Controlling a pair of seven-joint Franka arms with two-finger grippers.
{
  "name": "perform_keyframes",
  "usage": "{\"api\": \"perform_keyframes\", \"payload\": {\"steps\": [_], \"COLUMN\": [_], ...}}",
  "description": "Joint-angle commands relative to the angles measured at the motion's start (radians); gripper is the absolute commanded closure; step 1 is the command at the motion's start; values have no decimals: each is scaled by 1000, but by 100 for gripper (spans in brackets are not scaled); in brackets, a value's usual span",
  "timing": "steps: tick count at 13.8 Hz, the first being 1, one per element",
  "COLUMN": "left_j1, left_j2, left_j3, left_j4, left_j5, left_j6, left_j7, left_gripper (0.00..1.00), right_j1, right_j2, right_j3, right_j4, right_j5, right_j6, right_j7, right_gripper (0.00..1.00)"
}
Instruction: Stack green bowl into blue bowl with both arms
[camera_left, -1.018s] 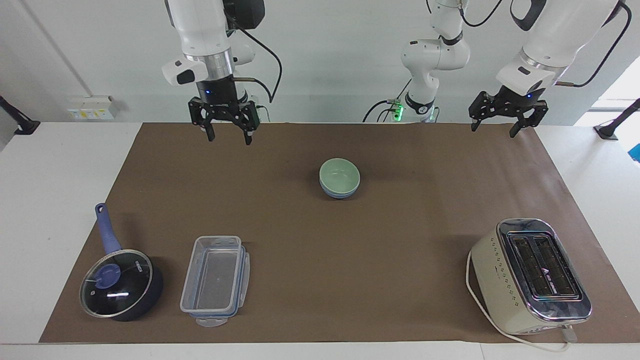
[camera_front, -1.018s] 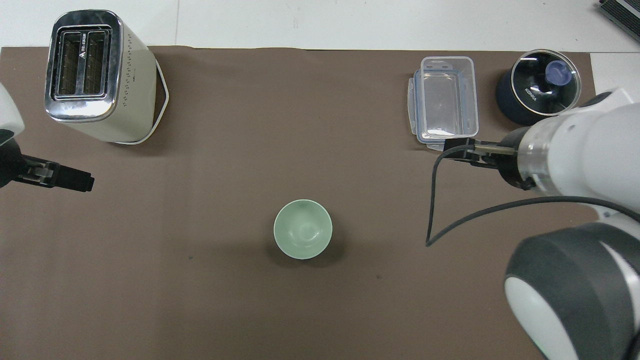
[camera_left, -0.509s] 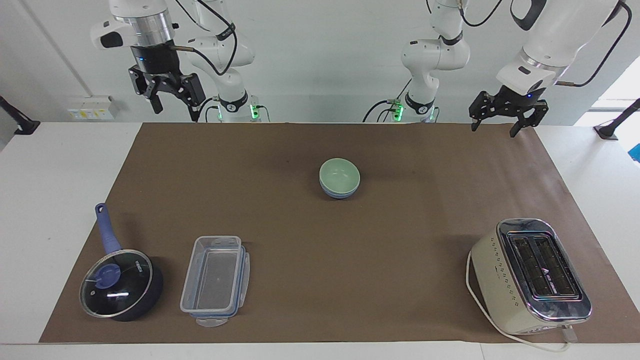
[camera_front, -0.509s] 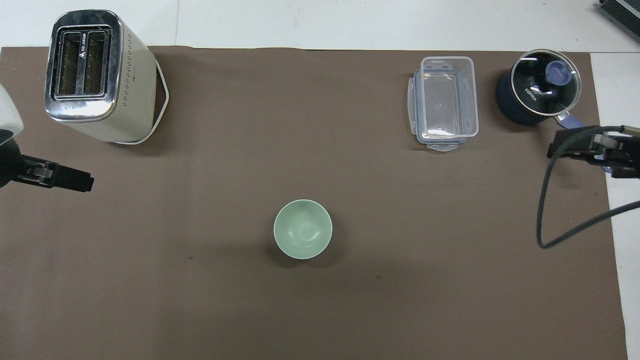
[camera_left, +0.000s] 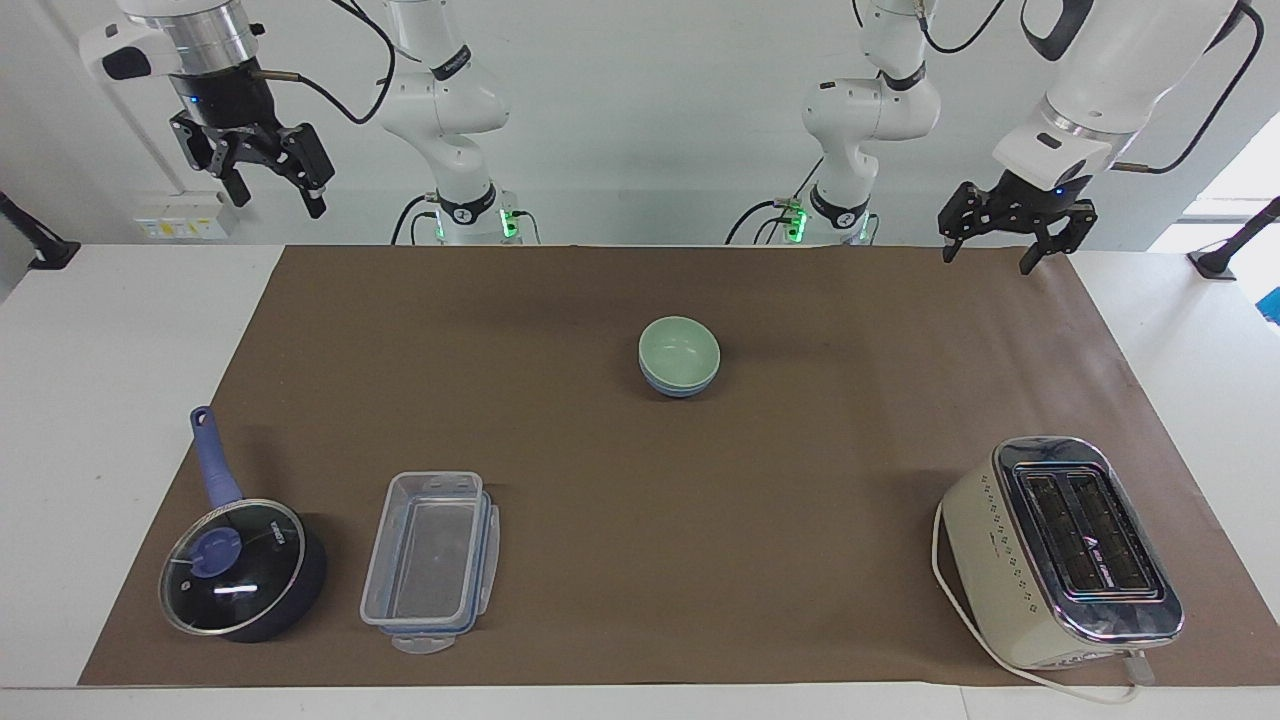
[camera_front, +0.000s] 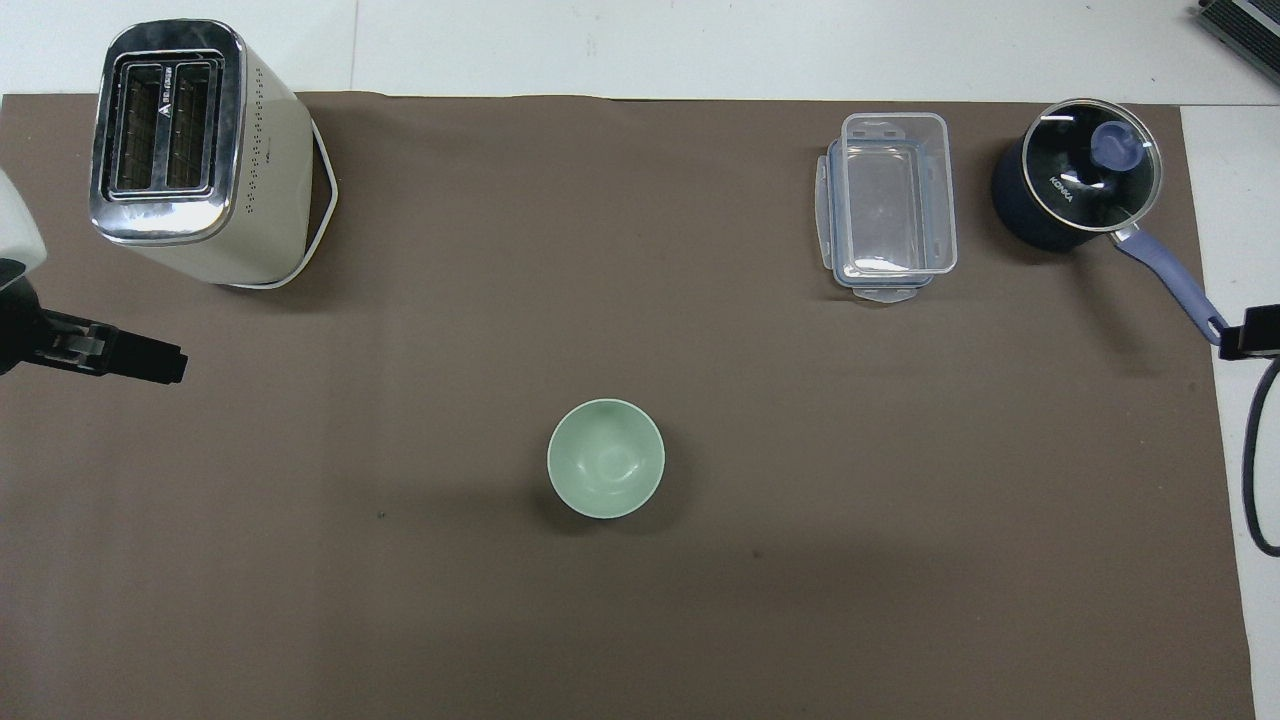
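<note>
The green bowl (camera_left: 679, 349) sits nested inside the blue bowl (camera_left: 681, 388) in the middle of the brown mat; only a thin blue rim shows under it. From overhead the green bowl (camera_front: 606, 458) covers the blue one. My right gripper (camera_left: 277, 201) hangs high in the air, open and empty, off the mat at the right arm's end of the table. My left gripper (camera_left: 987, 261) is open and empty above the mat's corner at the left arm's end. Both are well away from the bowls.
A cream toaster (camera_left: 1065, 550) stands at the left arm's end, farther from the robots than the bowls. A clear plastic container (camera_left: 430, 560) and a dark blue lidded saucepan (camera_left: 240, 570) lie at the right arm's end. The mat (camera_left: 600, 500) covers most of the table.
The right arm has lifted and swung from above the mat's edge out toward its own end of the table. The left arm and the bowls have stayed put.
</note>
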Motion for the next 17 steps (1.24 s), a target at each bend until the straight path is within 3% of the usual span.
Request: {"api": "perform_keyframes", "payload": {"steps": [1,7,11,17], "left_j1": [8,8,8,8], "left_j2": [-12,-12,-12,-12], "left_j3": [-3,-3,-3,-3], "left_j4": [1,2,1,1], "left_j5": [14,14,14,14], "left_j6": [-15,-15,-15,-15], "left_j7": [2,8,11,13], "left_gripper": [0,0,0,0], "right_j1": [-13,-16,-10,-10], "right_j2": [18,-5,7,6], "right_j3": [9,12,21,23], "right_j4": [-13,-61,-1,-9], "right_j5": [5,27,33,24], "right_j6": [7,9,-48,-40], "right_j7": [-36,4,7,7], "right_gripper": [0,0,0,0]}}
